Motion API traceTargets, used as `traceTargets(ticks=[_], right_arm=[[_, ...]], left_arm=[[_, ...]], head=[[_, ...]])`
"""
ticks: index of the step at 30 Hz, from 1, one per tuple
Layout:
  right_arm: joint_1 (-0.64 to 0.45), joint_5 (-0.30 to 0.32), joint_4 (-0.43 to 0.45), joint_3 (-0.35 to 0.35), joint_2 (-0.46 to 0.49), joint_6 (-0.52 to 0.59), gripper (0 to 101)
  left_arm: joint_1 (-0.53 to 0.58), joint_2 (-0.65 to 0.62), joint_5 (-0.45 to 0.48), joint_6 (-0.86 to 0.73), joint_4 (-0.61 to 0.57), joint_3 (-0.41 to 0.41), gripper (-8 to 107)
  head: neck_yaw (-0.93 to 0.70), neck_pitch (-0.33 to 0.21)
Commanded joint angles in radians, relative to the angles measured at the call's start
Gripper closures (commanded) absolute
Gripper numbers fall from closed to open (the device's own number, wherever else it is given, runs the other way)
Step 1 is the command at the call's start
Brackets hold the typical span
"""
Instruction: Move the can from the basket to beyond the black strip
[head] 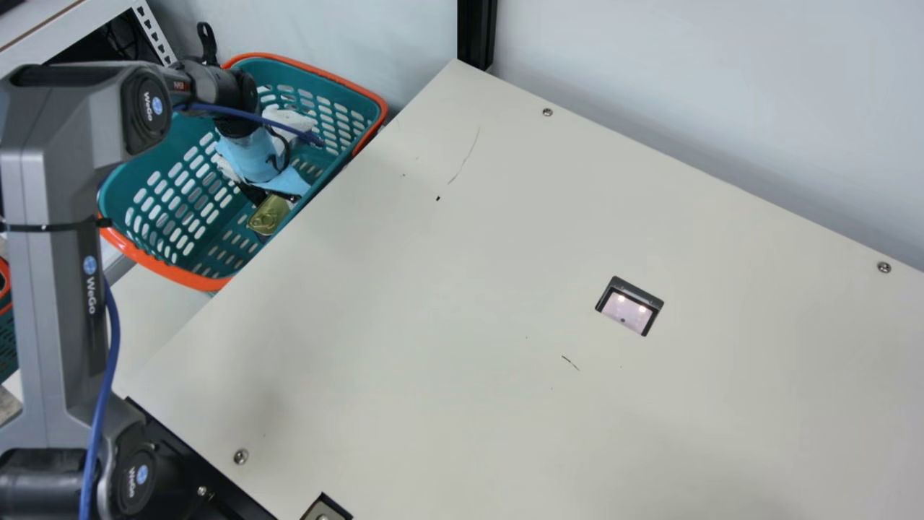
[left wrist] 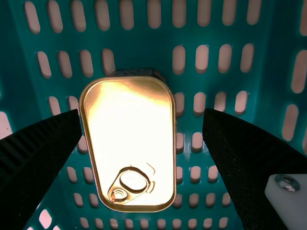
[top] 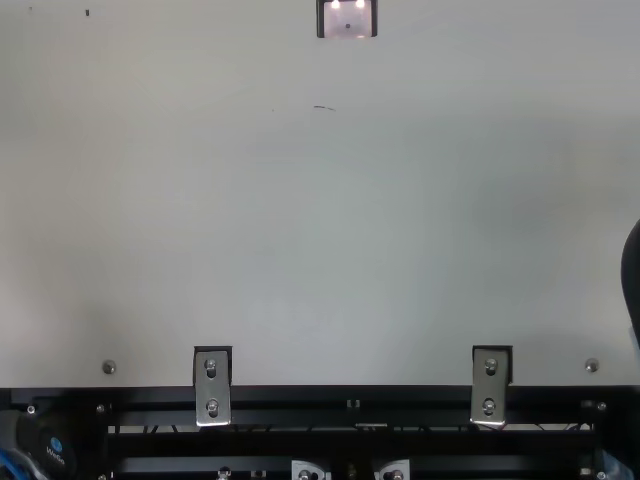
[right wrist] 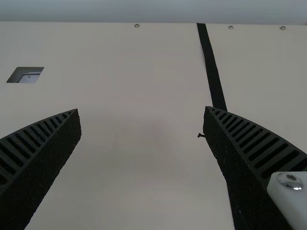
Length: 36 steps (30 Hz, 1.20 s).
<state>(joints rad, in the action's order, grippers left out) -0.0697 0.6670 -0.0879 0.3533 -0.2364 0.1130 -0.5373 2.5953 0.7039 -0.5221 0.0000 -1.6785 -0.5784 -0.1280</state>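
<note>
In the main view my left gripper (head: 278,193) is down inside the teal basket (head: 242,61) with the orange rim, close to the golden can (head: 268,214). The left wrist view has the can (left wrist: 130,143) with its pull ring lying between the spread fingers of my left gripper (left wrist: 142,115), with a gap on either side. Slotted basket walls (left wrist: 220,57) surround it. My right gripper (right wrist: 142,110) is open over the table, nothing between its fingers. Beside its one finger runs the black strip (right wrist: 211,67), partly hidden by that finger.
The cream table (head: 433,289) has a square cutout (head: 629,306) and a few screws. The basket stands against the table's left edge, and the golden can and a dark item lie in it. A black post (head: 476,32) rises at the far corner. Metal brackets (top: 213,385) line the near edge.
</note>
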Motion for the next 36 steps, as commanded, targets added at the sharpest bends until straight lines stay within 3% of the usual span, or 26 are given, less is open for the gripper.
traceTargets(ticks=[1, 13, 26, 36], right_arm=[[0.000, 0.000, 0.000, 0.000, 0.000, 0.000, 0], [0.000, 0.000, 0.000, 0.000, 0.000, 0.000, 0], [0.000, 0.000, 0.000, 0.000, 0.000, 0.000, 0], [0.000, 0.000, 0.000, 0.000, 0.000, 0.000, 0]], left_arm=[[-0.004, 0.001, -0.019, 0.000, -0.002, 0.008, 89], [-0.033, -0.136, -0.114, -0.093, -0.157, 0.109, 89], [-0.089, -0.476, -0.168, -0.267, -0.353, 0.293, 89], [-0.126, -0.746, -0.168, -0.293, -0.418, 0.440, 89]], head=[[-0.014, -0.016], [-0.014, -0.016], [-0.014, -0.016], [-0.014, -0.016]])
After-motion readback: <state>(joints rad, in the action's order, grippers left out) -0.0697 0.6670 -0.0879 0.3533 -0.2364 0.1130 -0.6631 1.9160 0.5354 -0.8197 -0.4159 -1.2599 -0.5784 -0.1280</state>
